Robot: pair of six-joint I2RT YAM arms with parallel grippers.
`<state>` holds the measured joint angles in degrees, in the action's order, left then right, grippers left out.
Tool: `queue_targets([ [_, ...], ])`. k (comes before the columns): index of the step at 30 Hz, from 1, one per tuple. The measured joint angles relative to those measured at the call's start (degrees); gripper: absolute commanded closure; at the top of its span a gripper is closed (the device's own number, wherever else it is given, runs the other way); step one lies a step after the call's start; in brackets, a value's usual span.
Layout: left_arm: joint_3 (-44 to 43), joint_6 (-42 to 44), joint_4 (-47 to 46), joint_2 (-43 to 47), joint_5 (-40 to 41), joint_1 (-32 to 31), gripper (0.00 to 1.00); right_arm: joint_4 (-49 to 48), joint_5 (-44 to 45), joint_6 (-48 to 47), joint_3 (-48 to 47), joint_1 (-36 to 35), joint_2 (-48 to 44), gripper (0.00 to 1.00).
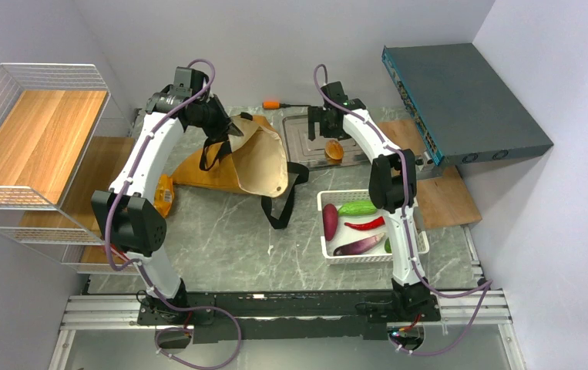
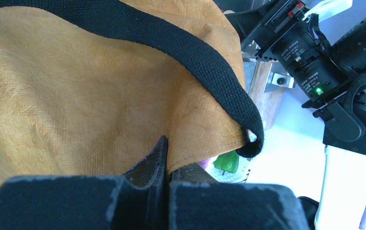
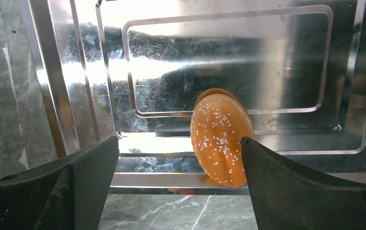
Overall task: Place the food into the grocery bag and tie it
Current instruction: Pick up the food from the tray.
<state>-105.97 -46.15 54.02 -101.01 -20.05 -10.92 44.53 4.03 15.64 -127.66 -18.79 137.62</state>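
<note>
The mustard grocery bag (image 1: pixel 256 158) lies open on its side at the back of the table, cream lining showing and a black strap (image 1: pixel 279 206) trailing forward. My left gripper (image 1: pixel 226 129) is shut on the bag's upper rim; in the left wrist view the ochre fabric (image 2: pixel 75 96) is pinched between the jaws (image 2: pixel 167 160). My right gripper (image 1: pixel 329 132) hangs open over a sesame bun (image 3: pixel 219 136) on the metal tray (image 3: pixel 219 57). The bun lies close to the right finger (image 3: pixel 286 182). A purple root (image 1: pixel 330 222) lies in the white basket (image 1: pixel 329 254). A yellow packet (image 1: pixel 165 194) lies left of the bag.
The basket also holds a green pepper (image 1: pixel 357 207), a red chili (image 1: pixel 364 224) and an eggplant (image 1: pixel 360 245). A wire shelf (image 1: pixel 36 139) stands at the left. A grey box (image 1: pixel 464 100) stands at the back right, and an orange object (image 1: pixel 273 102) lies behind the tray.
</note>
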Motion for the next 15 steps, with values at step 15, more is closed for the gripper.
queue_targets([
  [15,0.0,0.24,0.26,0.0,0.0,0.0,1.0,0.57,-0.24,2.14,-3.8,0.66,4.31,0.0],
])
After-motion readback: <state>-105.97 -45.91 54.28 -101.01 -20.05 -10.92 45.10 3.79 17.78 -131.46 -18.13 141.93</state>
